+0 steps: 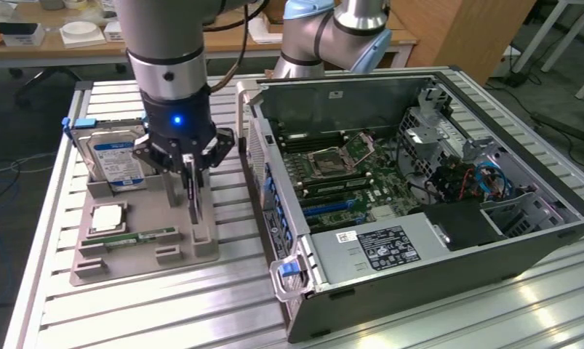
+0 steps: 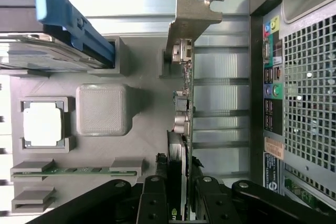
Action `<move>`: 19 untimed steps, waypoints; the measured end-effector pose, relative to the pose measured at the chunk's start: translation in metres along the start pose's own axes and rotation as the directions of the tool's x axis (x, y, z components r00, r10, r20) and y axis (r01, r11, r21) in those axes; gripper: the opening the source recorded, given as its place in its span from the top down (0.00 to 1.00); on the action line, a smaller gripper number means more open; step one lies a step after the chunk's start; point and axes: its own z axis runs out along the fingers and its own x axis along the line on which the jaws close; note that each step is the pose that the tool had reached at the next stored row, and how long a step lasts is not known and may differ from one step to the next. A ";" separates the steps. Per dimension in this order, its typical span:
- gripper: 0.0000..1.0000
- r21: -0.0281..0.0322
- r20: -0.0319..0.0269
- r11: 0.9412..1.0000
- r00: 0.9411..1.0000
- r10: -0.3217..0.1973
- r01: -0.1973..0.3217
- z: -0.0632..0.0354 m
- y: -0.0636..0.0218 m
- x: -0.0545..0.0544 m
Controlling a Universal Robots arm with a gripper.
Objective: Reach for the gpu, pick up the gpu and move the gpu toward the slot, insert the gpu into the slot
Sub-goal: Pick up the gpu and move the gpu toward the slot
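While the silver and black robot arm is hanging straight down over the exterior view's left side of the ribbed aluminium desk, its black fingers are closed on the gpu, a thin, flat, dark green-black circuit card with its long edge down. One finger is pressing against each face of the card, and no gap is showing between them and it. The gpu is hanging upright above the grey moulded plastic holder tray, its lower edge clear of the tray, and its grey metal end bracket is pointing away from the fingers. In the tray, a boxy silver hard drive with a blue and white label is standing in its own pocket at the far end, a square silver processor chip is lying flat in a recess, and a small green memory stick is resting on edge between two grey blocks near the tray's front. Just to the exterior view's right of the tray, a large dark grey computer case is lying on its side with the cover off, and the green motherboard inside it is facing upward. In the wrist view, the case's perforated rear panel is running alongside the tray, close to the card but not touching it.
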 end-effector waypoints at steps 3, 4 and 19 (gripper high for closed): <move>0.74 0.000 0.000 1.000 1.000 0.000 0.000 -0.0134 0.0005 0.000; 0.74 0.000 0.000 1.000 1.000 0.000 0.000 -0.0179 0.0006 0.000; 0.74 0.000 0.000 1.000 1.000 0.000 0.000 -0.0862 0.0030 -0.001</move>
